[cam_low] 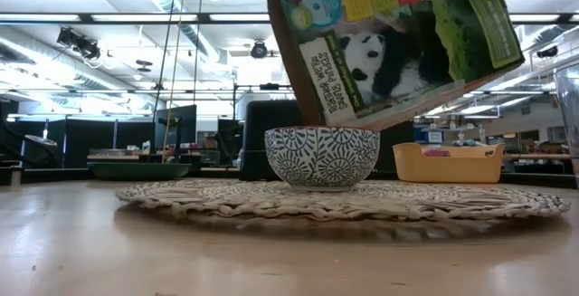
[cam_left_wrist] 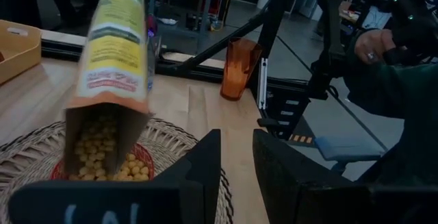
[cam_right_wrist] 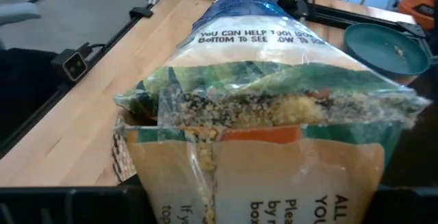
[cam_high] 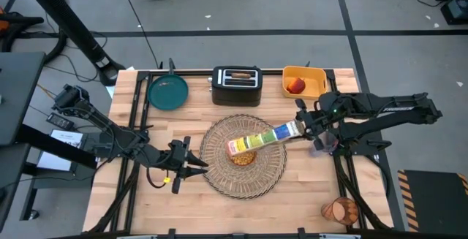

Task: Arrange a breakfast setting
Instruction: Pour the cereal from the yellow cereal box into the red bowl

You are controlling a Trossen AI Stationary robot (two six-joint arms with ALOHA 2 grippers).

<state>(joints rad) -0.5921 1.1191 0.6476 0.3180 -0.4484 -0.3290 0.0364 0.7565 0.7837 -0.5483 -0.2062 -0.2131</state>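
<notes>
Gripping a tilted colourful cardboard cereal box (cam_high: 263, 138), the right hand (cam_high: 301, 127) tips it over the small patterned cereal bowl (cam_low: 322, 157), mid-worktop on the round woven straw placemat (cam_high: 217, 167). Round yellow cereal puffs (cam_left_wrist: 123, 168) fill the bowl. Beside the placemat left of the worktop's middle, the left hand (cam_high: 196, 167) rests part-open and empty.

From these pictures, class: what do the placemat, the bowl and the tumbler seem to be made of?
Placemat: woven straw or similar fibre, matte; braided strands show.
Bowl: likely glazed ceramic; glossy blue-and-white pattern.
Tumbler: probably translucent orange plastic, possibly glass; light passes through.
</notes>
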